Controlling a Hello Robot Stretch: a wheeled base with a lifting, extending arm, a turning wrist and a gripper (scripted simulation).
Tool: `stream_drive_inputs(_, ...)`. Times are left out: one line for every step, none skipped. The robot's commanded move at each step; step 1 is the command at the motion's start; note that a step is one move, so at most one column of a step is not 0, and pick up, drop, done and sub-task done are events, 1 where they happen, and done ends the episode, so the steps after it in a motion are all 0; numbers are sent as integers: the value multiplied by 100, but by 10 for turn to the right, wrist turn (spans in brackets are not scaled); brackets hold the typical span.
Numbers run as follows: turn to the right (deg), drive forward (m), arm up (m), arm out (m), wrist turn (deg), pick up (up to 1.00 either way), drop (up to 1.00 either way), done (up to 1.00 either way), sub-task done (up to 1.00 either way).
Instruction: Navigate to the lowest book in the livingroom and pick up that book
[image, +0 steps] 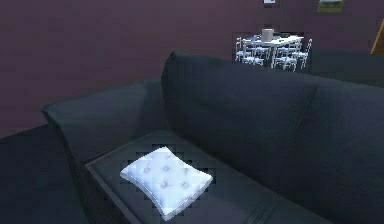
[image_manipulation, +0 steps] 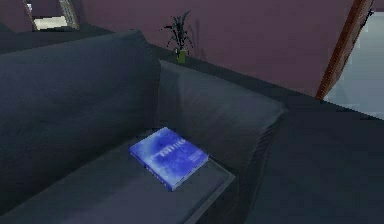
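Observation:
A blue book (image_manipulation: 168, 157) lies flat on the seat of a dark sofa (image_manipulation: 90, 90) in the arm side view, near the armrest (image_manipulation: 225, 110) at the seat's right end. In the forward view the same kind of dark sofa (image: 250, 120) stretches across the picture, with a white tufted cushion (image: 166, 179) lying on its seat near the bottom.
Beyond the sofa back in the forward view stand a white table with chairs (image: 272, 50) and a cup-like thing on it. A potted plant (image_manipulation: 181, 38) stands behind the sofa in the arm side view, against a purple wall. A reddish door frame (image_manipulation: 340, 50) rises at the right.

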Motion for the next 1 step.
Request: stream_drive_inputs(0, 0, 0, 28, 0, 0, 0, 0, 0)
